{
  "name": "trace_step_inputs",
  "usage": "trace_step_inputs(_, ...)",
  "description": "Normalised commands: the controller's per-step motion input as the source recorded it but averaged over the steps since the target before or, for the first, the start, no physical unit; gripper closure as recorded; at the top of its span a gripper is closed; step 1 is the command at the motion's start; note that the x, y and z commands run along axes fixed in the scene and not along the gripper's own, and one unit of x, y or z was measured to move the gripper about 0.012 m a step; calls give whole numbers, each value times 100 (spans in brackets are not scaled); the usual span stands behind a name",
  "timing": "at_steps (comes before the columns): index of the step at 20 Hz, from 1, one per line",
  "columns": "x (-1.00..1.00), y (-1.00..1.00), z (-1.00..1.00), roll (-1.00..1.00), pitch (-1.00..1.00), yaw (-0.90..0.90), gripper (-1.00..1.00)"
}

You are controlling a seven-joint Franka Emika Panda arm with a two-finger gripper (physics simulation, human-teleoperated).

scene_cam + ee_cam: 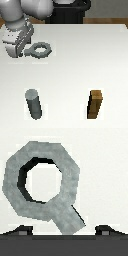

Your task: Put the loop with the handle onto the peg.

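**Three loose items, one gripper, on a white table**

Table (75, 60): bears everything. Gripper (21, 49): jaws open astride the loop's handle, likely to carry it. Peg (34, 104): upright, well apart from the loop, bare. Block (96, 104): brown, beside the peg, not needed. Loop (41, 50): flat, ring projecting clear of the fingers toward the exterior view's right.

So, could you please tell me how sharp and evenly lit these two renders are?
Exterior view: coarse and soft, flat bright light, with short shadows beside the peg and the brown wooden block. Wrist view: the loop with the handle fills the frame, pixelated at its edges, its hole's inner wall shaded dark; no glare on the white table.
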Motion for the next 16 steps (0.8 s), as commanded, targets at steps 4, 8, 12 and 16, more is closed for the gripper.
trace_step_inputs(4, 0, 0, -25, 0, 0, 0, -100)
trace_step_inputs(8, 0, 0, 0, 0, 0, 0, -100)
trace_step_inputs(12, 0, 0, 0, 0, 0, 8, -100)
trace_step_inputs(16, 0, 0, 0, 0, 0, 4, -100)
